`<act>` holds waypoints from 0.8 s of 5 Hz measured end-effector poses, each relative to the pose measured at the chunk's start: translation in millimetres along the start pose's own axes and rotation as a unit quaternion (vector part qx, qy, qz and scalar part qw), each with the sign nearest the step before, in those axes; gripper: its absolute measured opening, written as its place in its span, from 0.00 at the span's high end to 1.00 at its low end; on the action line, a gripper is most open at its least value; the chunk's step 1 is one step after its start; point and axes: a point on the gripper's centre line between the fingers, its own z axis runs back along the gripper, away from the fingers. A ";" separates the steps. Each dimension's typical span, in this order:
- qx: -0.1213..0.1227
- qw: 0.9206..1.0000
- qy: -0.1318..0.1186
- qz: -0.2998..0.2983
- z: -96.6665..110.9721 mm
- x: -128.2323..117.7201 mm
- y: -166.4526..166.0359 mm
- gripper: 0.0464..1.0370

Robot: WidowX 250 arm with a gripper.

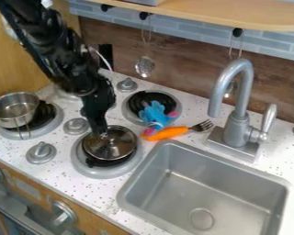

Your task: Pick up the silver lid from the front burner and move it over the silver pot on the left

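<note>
My gripper (99, 127) points down at the left part of a shiny round metal lid or shallow pan (115, 148), its tip close to or touching it. That round piece rests on the front burner (132, 163). On the back burner (136, 102) lies a blue and pink soft toy (154, 114). An orange-handled fork (168, 133) lies beside the toy, its tines toward the faucet. A metal pot (14, 108) stands on the left burner.
The sink basin (205, 186) takes up the right front, with a tall grey faucet (235, 103) behind it. Stove knobs (41, 152) stand between the burners and near the front edge. Utensils such as a metal ladle (144, 67) hang under the shelf (235, 14).
</note>
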 end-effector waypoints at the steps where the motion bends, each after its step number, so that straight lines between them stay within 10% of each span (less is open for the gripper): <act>1: -0.006 1.000 -0.007 -0.007 1.9 -0.2 -5.9 0.50; 3: -0.001 1.000 -0.017 -0.019 1.7 12.1 -11.7 0.03; 4: -0.009 1.000 -0.014 -0.026 -12.1 19.8 -16.6 0.03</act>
